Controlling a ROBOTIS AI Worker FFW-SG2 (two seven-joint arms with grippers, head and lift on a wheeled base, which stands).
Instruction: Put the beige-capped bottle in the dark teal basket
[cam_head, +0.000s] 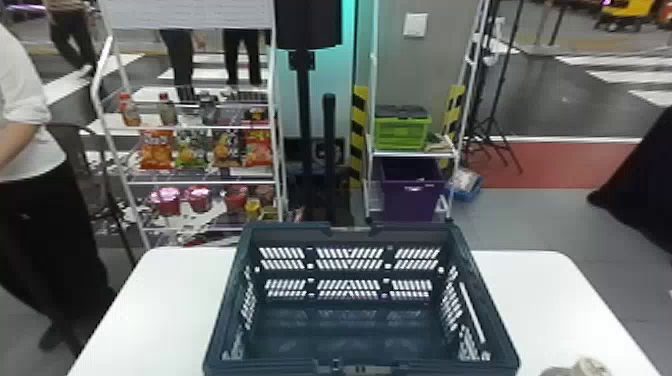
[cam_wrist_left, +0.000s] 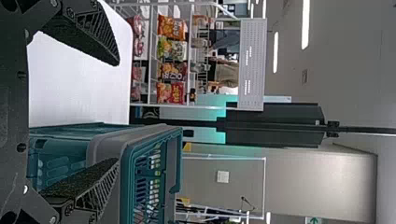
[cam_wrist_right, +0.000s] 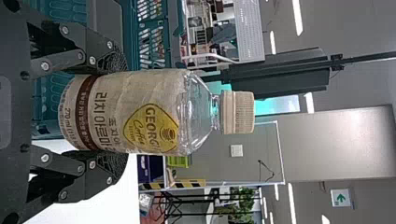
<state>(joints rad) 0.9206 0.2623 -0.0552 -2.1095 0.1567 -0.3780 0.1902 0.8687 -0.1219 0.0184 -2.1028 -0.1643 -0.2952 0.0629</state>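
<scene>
White smooth-topped table (cam_head: 125, 315). White metal rack (cam_head: 200, 127) behind, to left, snack bags (cam_head: 156, 150) on middle shelf. Dark teal slotted plastic basket (cam_head: 225, 310) on table. Left gripper (cam_wrist_left: 117, 112): fingers wide apart, basket beyond one. Right gripper (cam_wrist_right: 124, 112): fingers clamped around clear plastic bottle with beige label (cam_wrist_right: 140, 112). Bottle upright, outside basket, to its right. Ribbed beige cap (cam_wrist_right: 239, 112) on top.

There was one beige-capped bottle (cam_wrist_right: 140, 114), one dark teal basket (cam_head: 350, 302), one white table (cam_head: 150, 310), one green crate (cam_head: 401, 134), one purple bin (cam_head: 410, 200), one white wall plate (cam_head: 415, 25) and four snack bags (cam_head: 156, 150).
</scene>
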